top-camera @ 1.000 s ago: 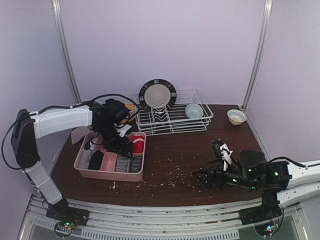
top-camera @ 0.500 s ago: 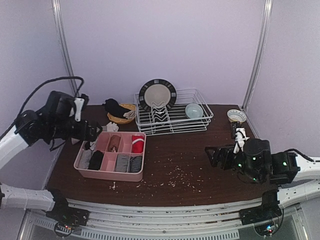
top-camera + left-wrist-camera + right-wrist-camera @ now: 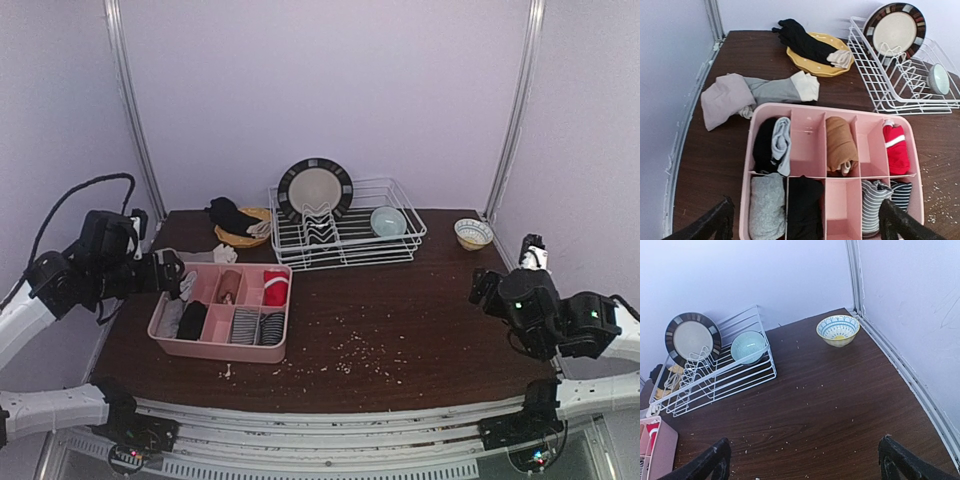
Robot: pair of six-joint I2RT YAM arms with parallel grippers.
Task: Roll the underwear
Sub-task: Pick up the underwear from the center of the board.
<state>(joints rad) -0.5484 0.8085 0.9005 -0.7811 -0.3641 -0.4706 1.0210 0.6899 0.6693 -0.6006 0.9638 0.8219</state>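
Looked over all three views and honestly there's no readable text, labels, brands or numbers anywhere.

Bare table (image 3: 430,300) runs from the pink organizer (image 3: 218,348) to the right wall, with only crumbs on it. The wire dish rack (image 3: 350,245) blocks the far middle, and a small bowl (image 3: 473,233) sits in the far right corner. Just beyond the organizer's far left corner, loose grey garments (image 3: 732,95) and a yellow plate (image 3: 815,69) heaped with dark cloth crowd the surface. A narrow bare strip is left along the left wall.
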